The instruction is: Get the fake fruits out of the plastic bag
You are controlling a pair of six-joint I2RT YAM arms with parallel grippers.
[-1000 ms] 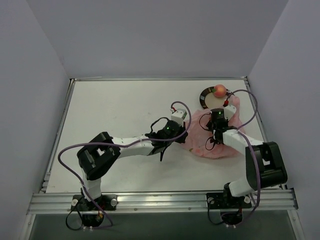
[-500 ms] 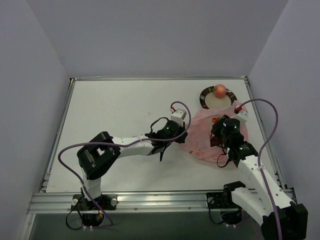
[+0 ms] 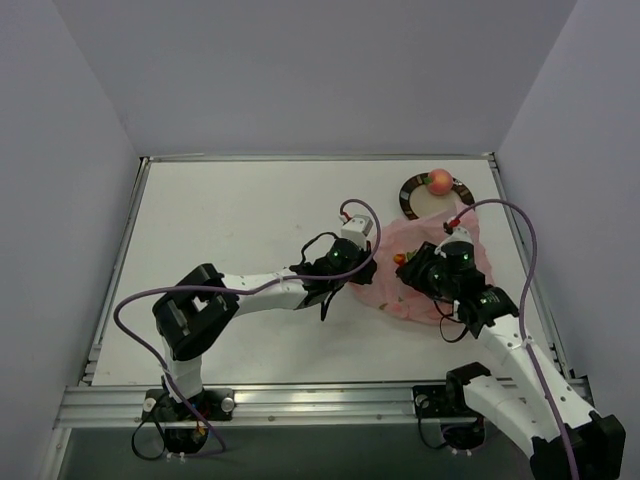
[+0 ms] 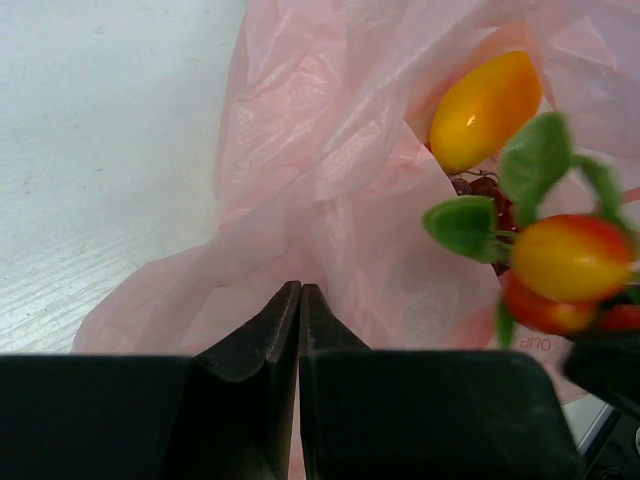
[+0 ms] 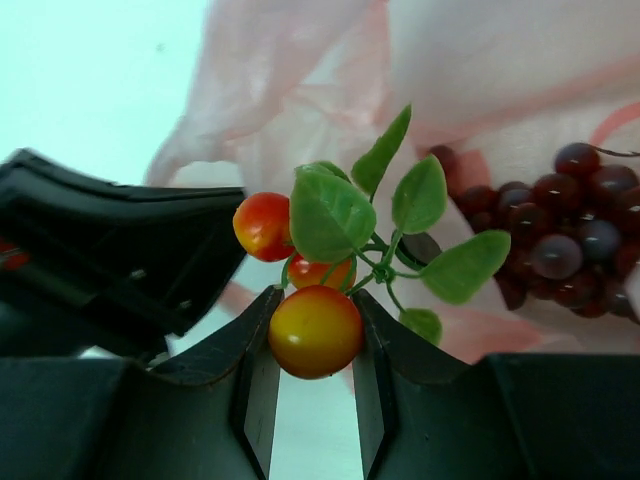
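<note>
Top view: the left gripper [image 3: 362, 280] sat at the near-left edge of the bag [image 3: 400, 240], apparently anchoring it. The right gripper [image 3: 405, 262] hung over the bag's middle with a sprig [image 3: 400, 259] of small fruits in it. A peach [image 3: 438, 180] lay on the plate [image 3: 408, 192] beyond the bag, judged already unloaded.

Left wrist: jaws pressed together on a fold of bag film, holding the bag's edge up above the table [image 4: 100, 120]. A yellow fruit [image 4: 485, 110] and grapes [image 4: 487, 188] remained inside the bag, and the sprig hung beside them.

Right wrist: jaws narrowed around one orange-red berry of the sprig, its leaves and other berries above the fingers. This grip looked suited to lifting the sprig clear while the bag was restrained.
</note>
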